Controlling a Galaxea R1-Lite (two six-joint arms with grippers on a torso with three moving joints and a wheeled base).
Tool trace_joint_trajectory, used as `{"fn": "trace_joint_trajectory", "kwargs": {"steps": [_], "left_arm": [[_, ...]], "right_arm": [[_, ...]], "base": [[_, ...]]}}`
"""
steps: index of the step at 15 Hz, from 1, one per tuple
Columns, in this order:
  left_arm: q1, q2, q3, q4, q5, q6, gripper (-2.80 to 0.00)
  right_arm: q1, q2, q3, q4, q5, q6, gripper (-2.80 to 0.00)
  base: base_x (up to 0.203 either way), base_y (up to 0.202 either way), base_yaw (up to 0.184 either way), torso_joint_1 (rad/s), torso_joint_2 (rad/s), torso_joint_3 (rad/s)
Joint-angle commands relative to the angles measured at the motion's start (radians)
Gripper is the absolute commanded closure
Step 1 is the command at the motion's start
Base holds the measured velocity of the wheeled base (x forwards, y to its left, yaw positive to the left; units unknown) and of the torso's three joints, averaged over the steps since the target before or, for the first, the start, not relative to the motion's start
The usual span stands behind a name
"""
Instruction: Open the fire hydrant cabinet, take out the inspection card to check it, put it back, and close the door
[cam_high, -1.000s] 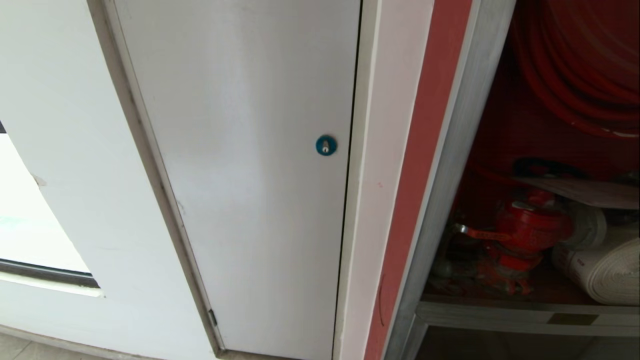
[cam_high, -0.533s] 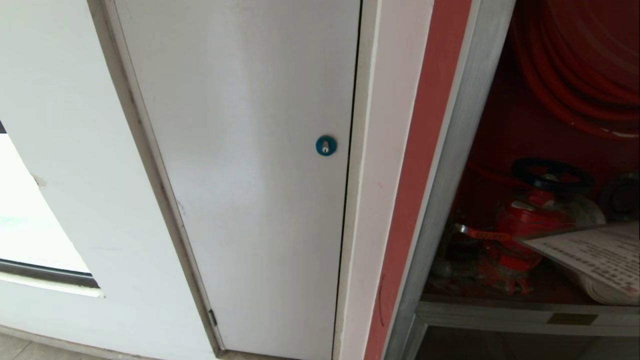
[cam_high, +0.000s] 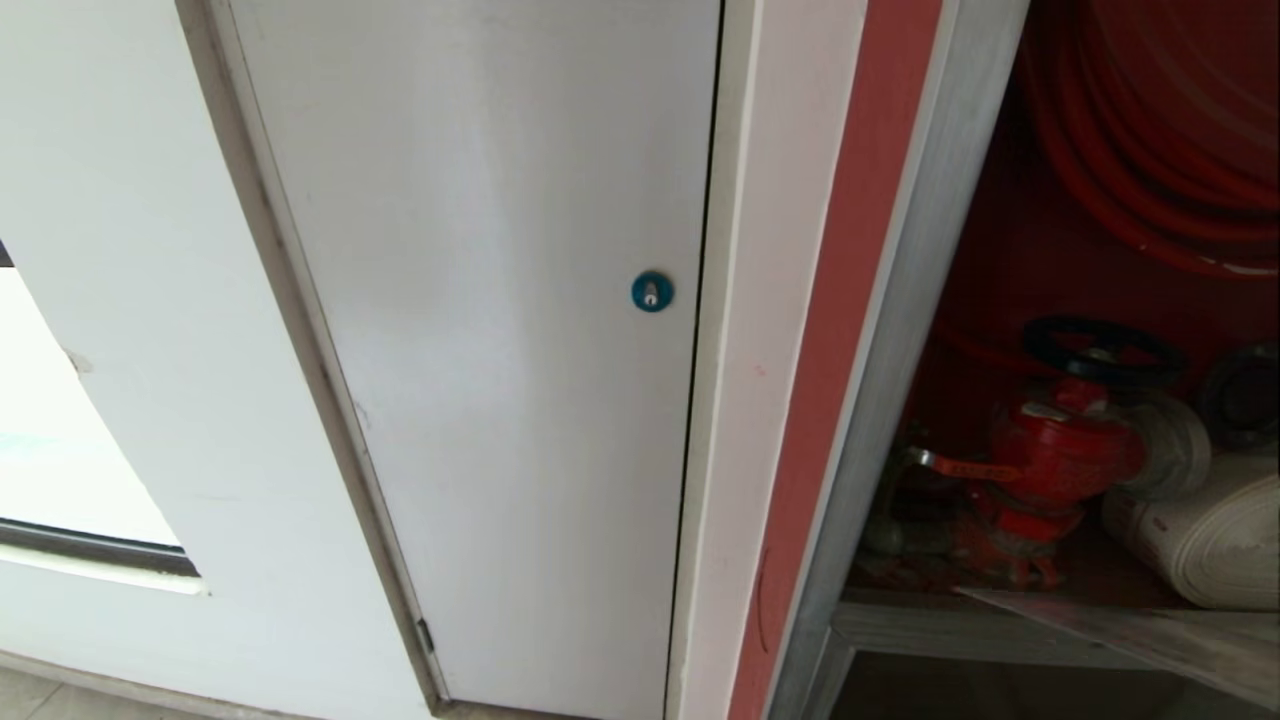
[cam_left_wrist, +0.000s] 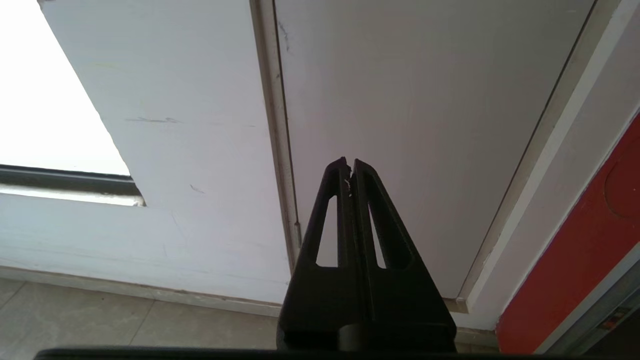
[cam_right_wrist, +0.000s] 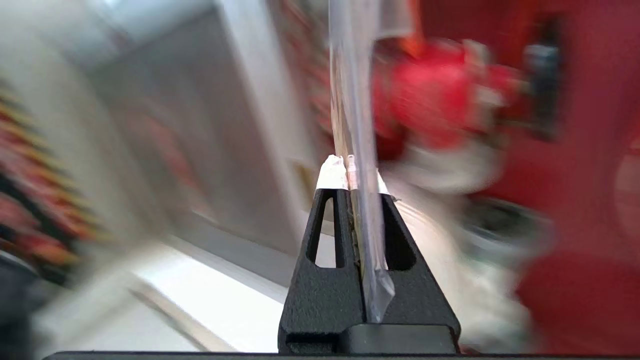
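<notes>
My right gripper (cam_right_wrist: 350, 167) was clamped shut on the inspection card (cam_right_wrist: 352, 100), a thin laminated sheet seen edge-on in the right wrist view, pinched between the two black fingers whose tips were wrapped in white. The sheet ran out past the fingertips, and a clear corner of it also stuck back behind the pads. Beyond it, blurred, sat the red hydrant valve (cam_right_wrist: 430, 95) and a pale shape beside it that I could not make out with certainty.

In the head view the tall brushed-aluminium-framed, red-lined fire hydrant cabinet (cam_high: 905, 300) stood open at the right. Inside it hung the red coiled hose (cam_high: 1150, 130) at the top, with the red hydrant valve (cam_high: 1060, 455) and its black handwheel (cam_high: 1100, 350) below, and the white rolled hose (cam_high: 1210, 545) just beside the valve. The card (cam_high: 1150, 630) showed at the lower right corner of that view as a pale tilted sheet lying across the front of the cabinet's aluminium crossbar (cam_high: 900, 625), lower than the valve and the white hose. My right gripper itself was outside that view.

My left gripper (cam_left_wrist: 349, 165) was closed on nothing, fingers pressed together, hanging before the plain white door (cam_high: 500, 350) with the blue round lock (cam_high: 652, 290), near its lower hinge edge above the tiled floor (cam_left_wrist: 100, 320).
</notes>
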Motion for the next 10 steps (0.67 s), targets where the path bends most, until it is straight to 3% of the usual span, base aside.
{"fn": "trace_joint_trajectory", "kwargs": {"steps": [1, 4, 6, 8, 10], "left_arm": [[0.000, 0.000, 0.006, 0.000, 0.000, 0.000, 0.00], [0.000, 0.000, 0.006, 0.000, 0.001, 0.000, 0.00], [0.000, 0.000, 0.006, 0.000, 0.000, 0.000, 0.00], [0.000, 0.000, 0.006, 0.000, 0.000, 0.000, 0.00], [0.000, 0.001, 0.006, 0.000, 0.000, 0.000, 0.00]], "right_arm": [[0.004, 0.102, -0.004, 0.023, 0.063, 0.051, 0.00], [0.076, 0.263, -0.022, 0.099, 0.251, 0.170, 0.00], [0.172, 0.374, -0.081, 0.216, 0.332, 0.192, 0.00], [0.287, 0.473, -0.156, 0.287, 0.373, 0.220, 0.00], [0.350, 0.546, -0.219, 0.303, 0.389, 0.252, 0.00]], "base": [[0.000, 0.000, 0.000, 0.000, 0.00, 0.000], [0.000, 0.000, 0.000, 0.000, 0.00, 0.000], [0.000, 0.000, 0.000, 0.000, 0.00, 0.000], [0.000, 0.000, 0.000, 0.000, 0.00, 0.000], [0.000, 0.000, 0.000, 0.000, 0.00, 0.000]]}}
